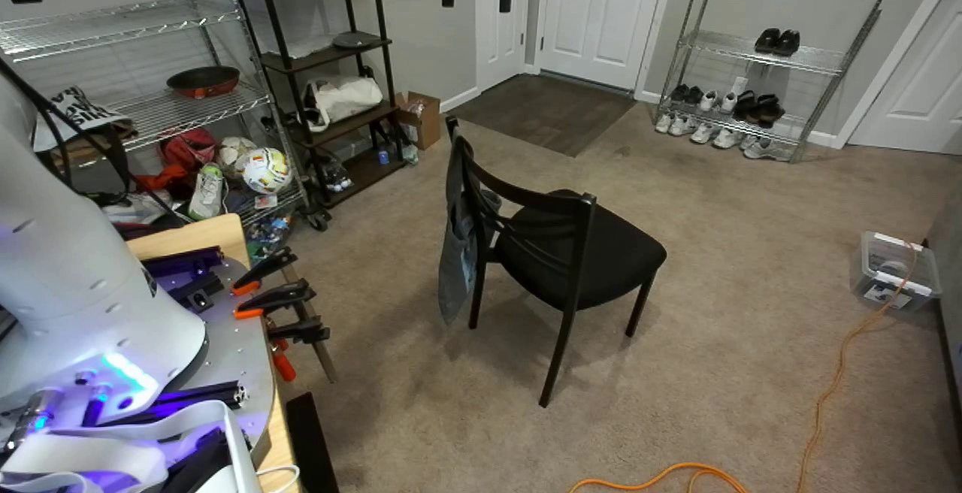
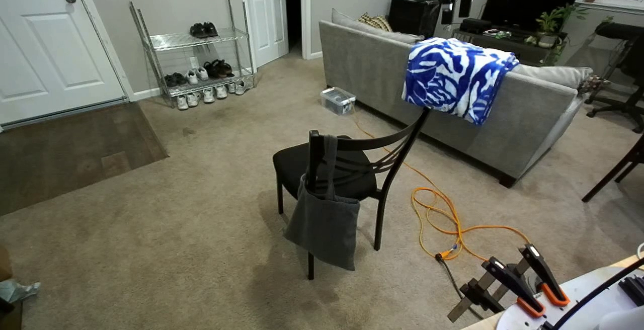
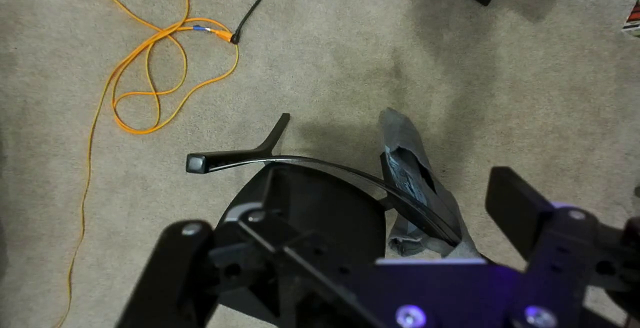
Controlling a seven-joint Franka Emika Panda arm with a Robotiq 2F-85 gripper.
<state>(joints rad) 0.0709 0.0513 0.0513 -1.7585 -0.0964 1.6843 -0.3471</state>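
Your black two-fingered gripper (image 1: 476,4) hangs high in both exterior views, its fingers spread wide with nothing between them. Below it, in the wrist view, is a black wooden-looking chair (image 1: 594,260) with a padded seat and a curved, slatted back. A dark grey cloth tote bag (image 2: 324,229) hangs by its straps from one corner post of the chair back. Seen from above, the bag's mouth gapes a little, and it shows between your two fingers, closer to the one at the right of the wrist view.

Judging by how things lie, the handling looks barely begun: you are over the chair, but you touch neither it nor the bag. Contact and grip are both not yet made.

Around this, a bright orange extension cord (image 3: 159,34) lies in loose loops on the beige carpet (image 2: 176,219) near the chair. Farther off stands a long grey fabric sofa (image 2: 367,58), with a blue-and-white patterned blanket (image 2: 450,76) draped over its back.
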